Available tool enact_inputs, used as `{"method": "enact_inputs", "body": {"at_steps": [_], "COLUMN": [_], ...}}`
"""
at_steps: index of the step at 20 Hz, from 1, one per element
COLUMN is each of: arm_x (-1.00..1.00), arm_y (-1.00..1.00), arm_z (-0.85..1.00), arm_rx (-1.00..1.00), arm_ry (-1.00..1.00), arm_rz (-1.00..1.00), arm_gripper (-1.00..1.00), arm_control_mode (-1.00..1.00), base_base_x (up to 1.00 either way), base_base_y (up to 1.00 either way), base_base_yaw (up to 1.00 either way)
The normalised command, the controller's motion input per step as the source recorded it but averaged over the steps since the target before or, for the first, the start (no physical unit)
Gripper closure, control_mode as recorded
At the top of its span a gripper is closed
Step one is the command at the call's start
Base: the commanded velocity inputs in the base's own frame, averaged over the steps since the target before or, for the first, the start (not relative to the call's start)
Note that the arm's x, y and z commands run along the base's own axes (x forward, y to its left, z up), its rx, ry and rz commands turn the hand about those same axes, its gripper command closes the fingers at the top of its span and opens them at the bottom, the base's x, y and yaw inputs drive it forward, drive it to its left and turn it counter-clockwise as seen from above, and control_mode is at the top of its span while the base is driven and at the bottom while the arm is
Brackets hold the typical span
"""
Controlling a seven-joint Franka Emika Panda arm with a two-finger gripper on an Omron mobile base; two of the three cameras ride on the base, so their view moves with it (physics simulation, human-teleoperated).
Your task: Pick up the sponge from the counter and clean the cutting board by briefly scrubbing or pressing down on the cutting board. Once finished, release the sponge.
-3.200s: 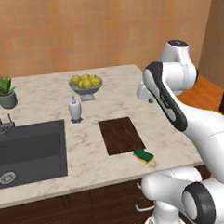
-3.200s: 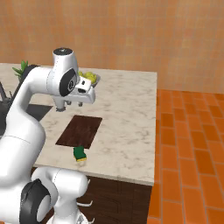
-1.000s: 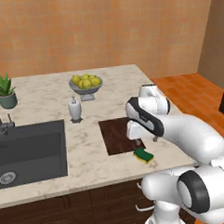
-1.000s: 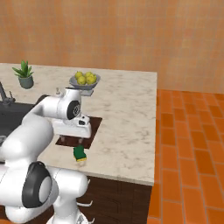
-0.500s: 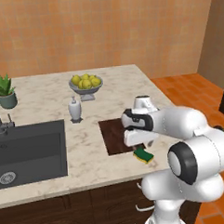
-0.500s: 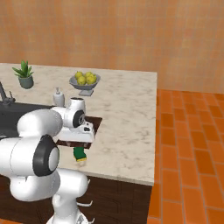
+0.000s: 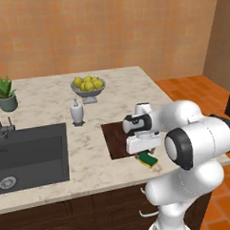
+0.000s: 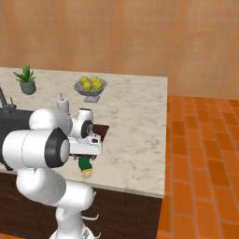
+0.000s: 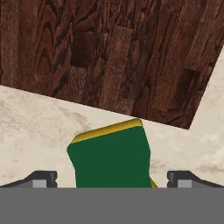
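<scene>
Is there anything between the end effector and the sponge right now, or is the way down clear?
Nothing visible stands in the way. In the hand view the sponge lies on the counter directly between the two open fingertips, green side up, just off the cutting board. The end effector has bare counter on either side of the sponge.

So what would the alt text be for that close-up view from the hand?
A green-topped sponge with a yellow foam edge lies on the pale marbled counter, between the two dark tips of the open pincer. Beyond it, the corner of a dark brown wooden cutting board takes up the upper part of the picture.
</scene>
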Motion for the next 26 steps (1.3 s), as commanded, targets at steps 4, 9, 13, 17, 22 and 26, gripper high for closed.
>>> {"method": "enact_inputs", "body": {"at_steps": [4,9,13,17,22,26], "arm_x": [0.0,-0.06,-0.04,-0.09,-0.1,-0.05], "arm_y": [0.0,0.0,0.0,-0.09,-0.11,0.0], "arm_z": [-0.16,-0.17,-0.08,0.0,-0.01,-0.09], "arm_rx": [0.0,0.0,0.0,0.0,0.0,0.0], "arm_ry": [0.0,0.0,0.0,0.0,0.0,0.0], "arm_rz": [0.0,0.0,0.0,0.0,0.0,0.0], "arm_gripper": [-1.0,-1.0,-1.0,-1.0,-1.0,-1.0], "arm_control_mode": [-1.0,-1.0,-1.0,-1.0,-1.0,-1.0], "base_base_x": [0.0,0.0,0.0,0.0,0.0,0.0], "base_base_y": [0.0,0.0,0.0,0.0,0.0,0.0], "base_base_yaw": [0.0,0.0,0.0,0.0,0.0,0.0]}}
